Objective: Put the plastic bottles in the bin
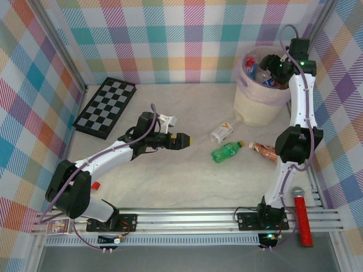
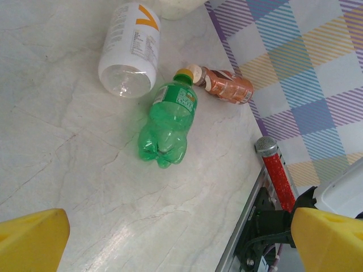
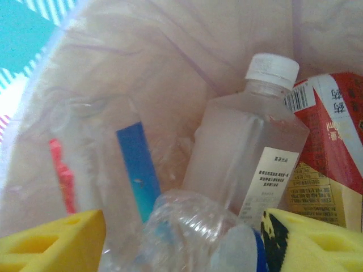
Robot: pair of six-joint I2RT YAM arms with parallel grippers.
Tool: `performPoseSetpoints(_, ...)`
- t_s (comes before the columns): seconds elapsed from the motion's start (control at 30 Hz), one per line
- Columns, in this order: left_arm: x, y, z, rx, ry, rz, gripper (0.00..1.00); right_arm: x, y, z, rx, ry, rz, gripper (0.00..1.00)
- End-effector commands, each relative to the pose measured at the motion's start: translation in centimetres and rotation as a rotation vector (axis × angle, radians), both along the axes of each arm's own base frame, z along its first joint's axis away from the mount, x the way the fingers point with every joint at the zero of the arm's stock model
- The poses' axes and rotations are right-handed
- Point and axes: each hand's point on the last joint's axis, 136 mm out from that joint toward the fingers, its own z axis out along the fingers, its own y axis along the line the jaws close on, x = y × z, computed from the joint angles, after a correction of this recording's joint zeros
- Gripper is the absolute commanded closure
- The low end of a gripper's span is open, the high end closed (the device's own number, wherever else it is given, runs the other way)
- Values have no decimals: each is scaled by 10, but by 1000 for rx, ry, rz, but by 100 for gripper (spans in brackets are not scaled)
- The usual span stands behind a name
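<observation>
Three of the plastic bottles lie on their sides on the table. The green bottle (image 2: 168, 124) is in the middle, the white-labelled bottle (image 2: 129, 48) is just beyond it, and the brown bottle (image 2: 227, 84) lies toward the right wall with its cap nearly against the green one's cap. Others are already in the bin (image 1: 249, 110) at the far right. There a square clear bottle (image 3: 244, 158) with a white cap stands against the pink liner (image 3: 142, 51), and a crumpled clear bottle (image 3: 187, 232) lies on top of the heap.

My right pincer (image 3: 181, 241) hangs over the bin's mouth with its jaws spread. The crumpled bottle sits between them, clear of the left pad, so I judge it let go. My left pincer (image 2: 180, 243) is also spread wide and empty, above bare table short of the green bottle.

I take the green bottle as the left's next pick. It is round and will roll, so I would set my jaws across its body and come down low enough to straddle it. I would close on the labelled middle, not the tapering neck, and keep off its two neighbours. The right should rise straight out of the bin before it swings, so that it does not drag the liner.
</observation>
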Motion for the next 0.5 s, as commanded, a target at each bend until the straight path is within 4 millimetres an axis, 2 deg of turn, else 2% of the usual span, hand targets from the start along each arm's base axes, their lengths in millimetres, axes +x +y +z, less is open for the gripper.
performPoseSetpoints(0.0,-1,-1,6,-4,-41,-7,0,-18,0,49,-35,-76,12,22)
performPoseSetpoints(0.23,-1,1,5,7,-53,0,0,-57,-7,98,-73,-139,-38,1)
performPoseSetpoints(0.3,0,1,6,12,-59,2,0,-72,-5,105,-62,-137,-44,1)
performPoseSetpoints(0.47,11,5,8,44,-74,48,0,-115,3,102,-7,-88,-75,1)
